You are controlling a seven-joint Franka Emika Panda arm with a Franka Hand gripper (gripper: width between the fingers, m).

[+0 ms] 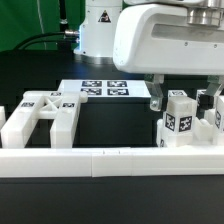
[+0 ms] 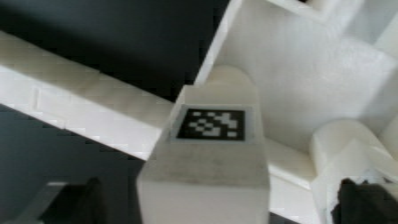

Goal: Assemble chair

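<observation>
The chair lies in loose matte-white pieces. A tall pegged block [image 1: 180, 122] with a black-and-white tag stands upright at the exterior view's right, and another tagged piece [image 1: 214, 112] stands right behind it. My gripper [image 1: 180, 100] hangs over this block. In the wrist view the block [image 2: 214, 130] fills the middle, tag facing the camera. My gripper [image 2: 217, 205] is open and straddles it, with a dark finger [image 2: 75, 200] on one side and the other fingertip [image 2: 365, 200] apart from it. A slotted panel [image 1: 40, 120] lies at the exterior view's left.
A long low white rail [image 1: 100, 162] runs across the front. The marker board [image 1: 105, 88] lies flat at the back middle, near the robot's base [image 1: 100, 30]. In the wrist view more white chair pieces [image 2: 71, 90] lie behind the block.
</observation>
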